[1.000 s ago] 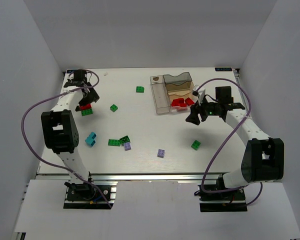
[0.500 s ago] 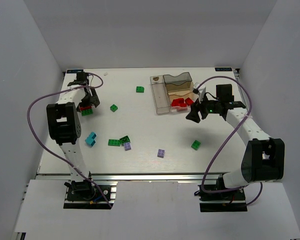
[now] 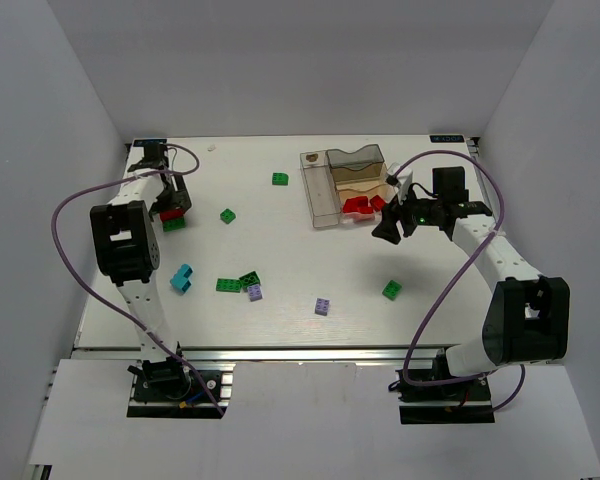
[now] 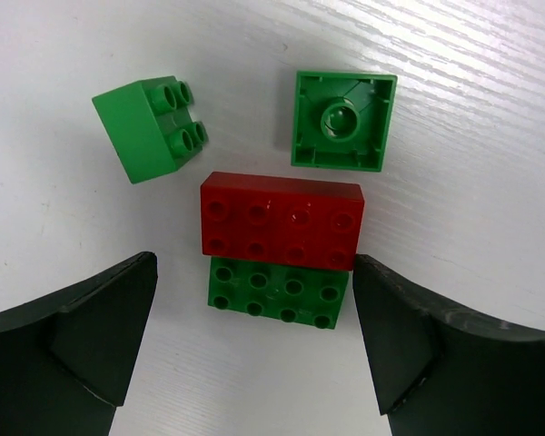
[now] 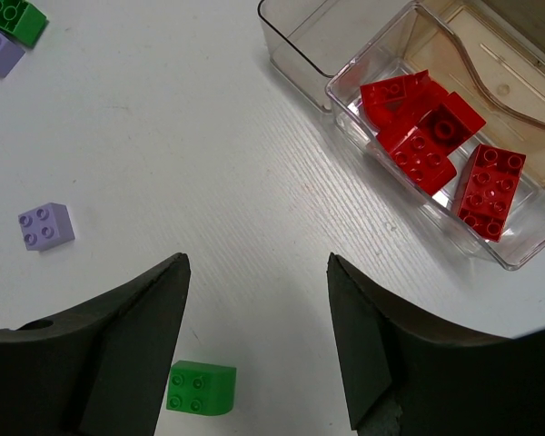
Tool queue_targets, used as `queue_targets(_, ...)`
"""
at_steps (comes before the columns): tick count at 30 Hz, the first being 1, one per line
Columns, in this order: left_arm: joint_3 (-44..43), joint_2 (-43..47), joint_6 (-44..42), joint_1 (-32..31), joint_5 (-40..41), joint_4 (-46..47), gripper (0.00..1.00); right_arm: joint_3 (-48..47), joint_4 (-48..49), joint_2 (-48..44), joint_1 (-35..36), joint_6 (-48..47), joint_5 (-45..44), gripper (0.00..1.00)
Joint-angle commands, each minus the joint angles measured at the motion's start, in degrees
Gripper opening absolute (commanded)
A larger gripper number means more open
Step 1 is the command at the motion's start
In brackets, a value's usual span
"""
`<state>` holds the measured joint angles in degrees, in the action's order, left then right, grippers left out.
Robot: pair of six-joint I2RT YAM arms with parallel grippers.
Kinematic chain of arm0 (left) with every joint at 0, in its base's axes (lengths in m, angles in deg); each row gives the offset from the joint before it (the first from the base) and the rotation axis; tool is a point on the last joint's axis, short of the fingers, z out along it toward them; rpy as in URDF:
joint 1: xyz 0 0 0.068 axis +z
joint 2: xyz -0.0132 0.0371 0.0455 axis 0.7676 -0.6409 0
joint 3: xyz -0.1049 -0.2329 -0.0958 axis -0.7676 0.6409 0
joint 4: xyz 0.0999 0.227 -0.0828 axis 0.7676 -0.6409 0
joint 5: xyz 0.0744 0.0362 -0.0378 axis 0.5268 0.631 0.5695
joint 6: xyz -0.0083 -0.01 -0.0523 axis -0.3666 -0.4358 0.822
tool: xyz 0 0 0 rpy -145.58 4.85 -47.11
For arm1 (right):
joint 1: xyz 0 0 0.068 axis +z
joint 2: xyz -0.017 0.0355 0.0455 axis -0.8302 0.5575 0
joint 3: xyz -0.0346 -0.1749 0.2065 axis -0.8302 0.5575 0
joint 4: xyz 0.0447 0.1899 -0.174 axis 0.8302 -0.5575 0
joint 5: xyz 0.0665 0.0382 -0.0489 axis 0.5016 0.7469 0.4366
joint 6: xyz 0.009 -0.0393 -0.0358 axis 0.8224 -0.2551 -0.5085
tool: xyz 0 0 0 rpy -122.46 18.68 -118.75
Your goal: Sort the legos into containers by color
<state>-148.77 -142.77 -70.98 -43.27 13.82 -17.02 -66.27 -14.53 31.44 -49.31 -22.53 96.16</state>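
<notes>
- Several red legos (image 5: 436,150) are lying heaped in one short compartment of the containers (image 5: 295,41), the clear joined bins sitting toward the far right of the table (image 3: 280,250).
- At the far left, a long red brick (image 4: 282,221) is lying studs up with its long side pressing against a long green brick (image 4: 277,292).
- Just beyond that pair and apart from it, a tipped green brick (image 4: 151,127) is resting on its side and an upturned green brick (image 4: 342,120) is showing its hollow underside.
- Across the middle of the table, a teal brick (image 3: 183,278), a green pair (image 3: 238,283), two lilac bricks (image 3: 322,306) and a lone green brick (image 3: 392,290) are lying scattered, well apart from the bins.
- The left gripper (image 4: 252,272) is hanging straight over the red and green pair, its jaws spread fully, one finger on either side, gripping nothing.
- The right gripper (image 5: 254,272) is hovering over bare table just on the near side of the containers, its jaws standing well apart with nothing between them.
</notes>
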Motion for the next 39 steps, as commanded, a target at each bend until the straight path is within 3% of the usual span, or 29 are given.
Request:
queue_targets(1, -1.94, 0.12, -0.81, 0.42, -1.47, 1.32, 0.98, -2.42, 1.13, 0.07, -0.13, 1.01, -0.15, 0.68)
queue_targets(17, -3.26, -3.67, 1.91, 0.42, -2.45, 1.84, 0.84, -4.88, -0.54, 1.48, -0.04, 0.66, -0.59, 0.68)
queue_targets(21, -2.03, -2.44, 2.44, 0.42, -2.70, 2.81, 0.71, -4.70, -0.63, 1.48, -0.13, 0.48, -0.76, 0.68)
queue_targets(25, 1.92, 2.73, 2.70, 0.42, -3.14, 5.62, 0.50, -4.62, -0.63, 1.39, -0.13, 0.31, -0.67, 0.67)
queue_targets(27, 4.90, 5.81, 2.88, -0.11, -4.46, 7.98, 0.44, -4.53, -0.54, 1.13, -0.04, 0.31, -0.33, 0.67)
queue_targets(29, 6.32, 10.54, 2.62, -0.63, -7.09, 9.40, 0.38, -4.27, -0.72, 1.13, 0.04, 0.39, -0.15, 0.67)
queue_targets(35, 10.88, 19.79, 6.56, -3.17, -27.90, 15.28, 0.26, -3.30, 0.77, -0.18, -0.30, 2.67, -0.59, 0.62)
queue_targets(39, 14.40, 24.72, 12.45, -7.30, -35.83, 21.16, 0.23, -1.45, 5.78, -2.03, -0.66, 7.07, -3.04, 0.49)
